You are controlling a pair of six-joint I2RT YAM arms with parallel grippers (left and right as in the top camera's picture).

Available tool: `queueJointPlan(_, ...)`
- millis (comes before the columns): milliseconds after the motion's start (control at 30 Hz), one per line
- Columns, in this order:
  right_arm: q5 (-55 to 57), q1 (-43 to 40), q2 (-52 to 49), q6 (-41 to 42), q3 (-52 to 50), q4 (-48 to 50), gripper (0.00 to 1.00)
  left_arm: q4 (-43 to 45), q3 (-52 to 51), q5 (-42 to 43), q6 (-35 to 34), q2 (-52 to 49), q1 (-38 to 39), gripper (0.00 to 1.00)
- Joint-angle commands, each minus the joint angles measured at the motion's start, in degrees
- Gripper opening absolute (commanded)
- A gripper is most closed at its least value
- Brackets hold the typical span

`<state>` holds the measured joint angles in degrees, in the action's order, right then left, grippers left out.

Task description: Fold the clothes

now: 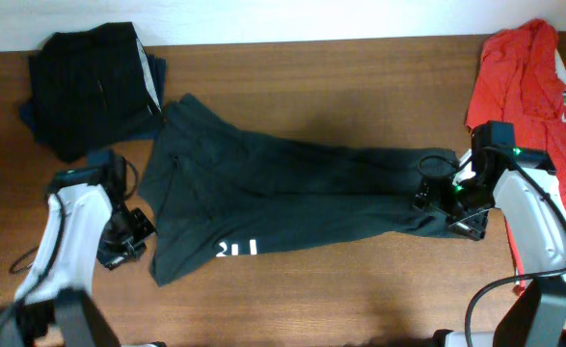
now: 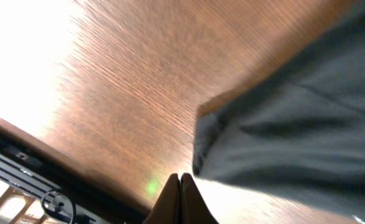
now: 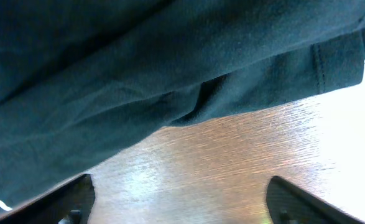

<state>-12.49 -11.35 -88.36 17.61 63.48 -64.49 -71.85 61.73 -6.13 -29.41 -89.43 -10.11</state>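
Across the middle of the brown wooden tabletop (image 1: 360,289) lies the dark charcoal cloth T-shirt (image 1: 292,193), flattened into a long band running from upper left to right. White block lettering (image 1: 236,249) shows near its lower left edge. At the shirt's right end, the right end effector (image 1: 444,198) has its fingers (image 3: 76,196) spread wide and holds nothing; bare wood shows between them, with the hem just beyond. Beside the shirt's lower left corner, the left end effector (image 1: 128,239) has its fingers (image 2: 170,199) pressed together, empty, apart from the cloth. A folded pile of dark garments (image 1: 85,87) sits at the far left corner, and a crumpled red shirt (image 1: 519,72) at the far right.
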Motion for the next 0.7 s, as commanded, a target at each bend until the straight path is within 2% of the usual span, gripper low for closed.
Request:
queueJointPlan(0, 0.7, 0.5, -0.2, -0.3, -0.3, 0.3, 0.98, -0.2, 6.9, 8.2, 6.1, 5.7, 0.0, 0.09)
queueJointPlan(33, 0.7, 0.5, -0.2, -0.3, -0.3, 0.5, 0.99, 0.9, 8.8, 12.7, 10.0, 5.8, 0.0, 0.27)
queueJointPlan(67, 0.7, 0.5, -0.2, -0.3, -0.3, 0.6, 0.99, 4.3, 11.5, 20.2, 14.4, 5.8, 0.2, 0.78)
queueJointPlan(100, 0.7, 0.5, -0.2, -0.3, -0.3, 0.6, 0.99, 8.3, 12.7, 23.6, 15.7, 5.8, 1.1, 0.99)
queueJointPlan(200, 0.7, 0.5, -0.2, -0.3, -0.3, 1.1, 0.99, 17.8, 12.8, 25.4, 13.6, 4.4, 7.2, 0.99)
queueJointPlan(267, 0.7, 0.5, -0.2, -0.3, -0.3, 1.3, 0.99, 24.2, 12.8, 25.4, 12.1, 0.1, 12.5, 0.99)
queueJointPlan(367, 0.7, 0.5, -0.2, -0.6, -0.3, 0.7, 0.99, 36.0, 12.8, 24.1, 12.0, -10.8, 17.7, 0.99)
queueJointPlan(400, 0.7, 0.5, -0.2, -1.2, -0.3, 0.4, 0.99, 38.8, 12.8, 22.2, 8.2, -14.8, 18.1, 0.98)
queueJointPlan(433, 0.7, 0.5, -0.2, -1.4, -0.3, 0.2, 0.99, 41.0, 12.8, 21.8, 6.1, -17.7, 18.1, 0.93)
queueJointPlan(467, 0.7, 0.5, -0.2, -1.4, -0.3, 0.2, 0.99, 42.2, 12.8, 21.8, 5.5, -19.1, 18.1, 0.89)
queueJointPlan(500, 0.7, 0.5, -0.2, -1.3, -0.3, 0.3, 0.99, 42.8, 12.8, 21.7, 3.9, -20.6, 18.1, 0.80)
queueJointPlan(667, 0.7, 0.5, -0.2, -1.3, -0.3, 0.4, 0.99, 42.6, 12.8, 17.9, -5.6, -24.9, 18.1, 0.72)
